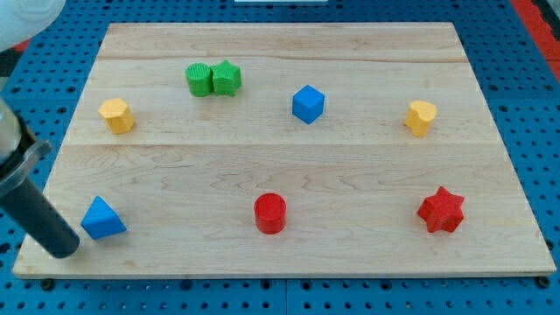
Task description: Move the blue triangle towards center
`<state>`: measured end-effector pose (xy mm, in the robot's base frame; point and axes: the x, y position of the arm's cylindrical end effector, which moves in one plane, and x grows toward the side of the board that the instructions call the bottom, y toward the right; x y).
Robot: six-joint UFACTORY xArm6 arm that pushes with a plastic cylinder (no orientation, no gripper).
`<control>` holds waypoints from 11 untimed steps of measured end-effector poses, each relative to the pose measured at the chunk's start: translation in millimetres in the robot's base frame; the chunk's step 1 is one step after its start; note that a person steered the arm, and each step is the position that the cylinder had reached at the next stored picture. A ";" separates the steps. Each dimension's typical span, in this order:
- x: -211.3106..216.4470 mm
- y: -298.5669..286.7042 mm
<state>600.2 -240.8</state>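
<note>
The blue triangle (102, 218) lies near the board's bottom left corner. My tip (64, 250) rests on the board just to the left of and a little below the triangle, close to it; I cannot tell if they touch. The dark rod slants up to the view's left edge.
On the wooden board (280, 157) also lie a blue cube (308, 103), a green cylinder (199, 79) touching a green star (227, 78), a yellow block (116, 115) at left, a yellow block (421, 117) at right, a red cylinder (269, 213) and a red star (441, 210).
</note>
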 end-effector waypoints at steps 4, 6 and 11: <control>-47.4 9.9; -73.1 -41.2; -110.0 36.3</control>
